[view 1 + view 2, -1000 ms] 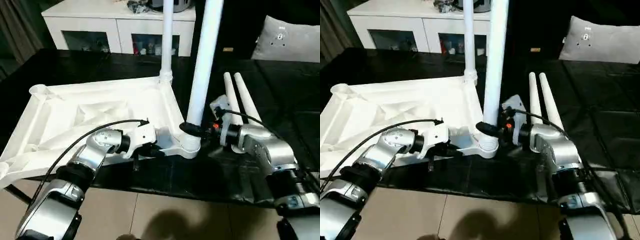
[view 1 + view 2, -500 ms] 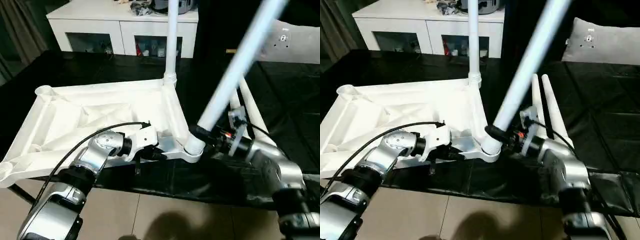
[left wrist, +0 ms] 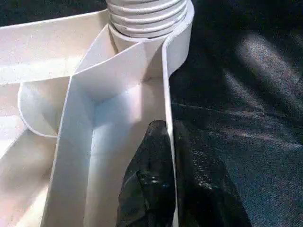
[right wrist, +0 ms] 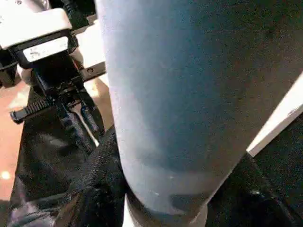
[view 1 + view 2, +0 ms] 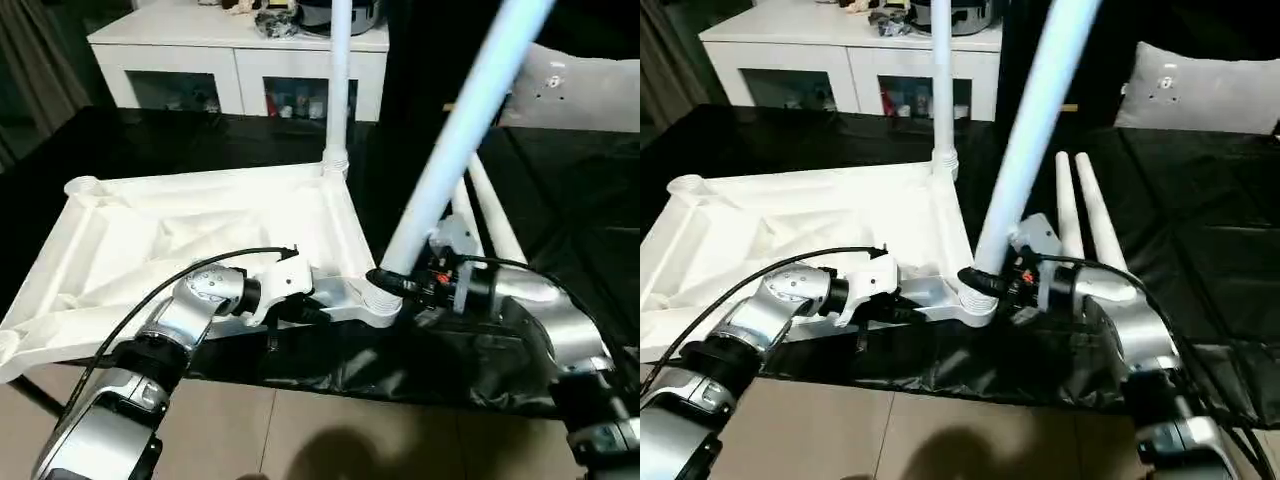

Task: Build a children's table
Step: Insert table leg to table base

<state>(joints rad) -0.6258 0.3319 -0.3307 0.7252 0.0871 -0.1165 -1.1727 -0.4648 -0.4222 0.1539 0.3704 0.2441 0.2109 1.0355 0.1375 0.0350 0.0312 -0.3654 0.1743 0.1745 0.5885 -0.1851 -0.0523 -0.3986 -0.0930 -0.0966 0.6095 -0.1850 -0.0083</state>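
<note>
The children's table top (image 5: 190, 225) lies upside down on the black-covered surface, ribs facing up. One white leg (image 5: 338, 80) stands upright in its far right corner socket. A second leg (image 5: 455, 130) sits in the near right corner socket (image 5: 378, 305) and leans to the right. My right gripper (image 5: 388, 283) is shut on this leg just above the socket. My left gripper (image 5: 318, 312) is shut on the top's near rim beside that corner; in the left wrist view its black fingers (image 3: 147, 179) pinch the thin rim wall (image 3: 166, 94) below the threaded socket (image 3: 147, 19). Two loose legs (image 5: 490, 215) lie side by side at the right.
A white low cabinet (image 5: 180, 50) with glass doors stands behind the work surface. A grey cushion (image 5: 590, 75) lies at the back right. Black cloth (image 5: 450, 360) hangs over the near edge above the tiled floor (image 5: 300, 430).
The leg in my right gripper has swung from nearly upright to a clear lean to the right, and my right wrist has turned with it. My left gripper has kept its hold on the rim.
</note>
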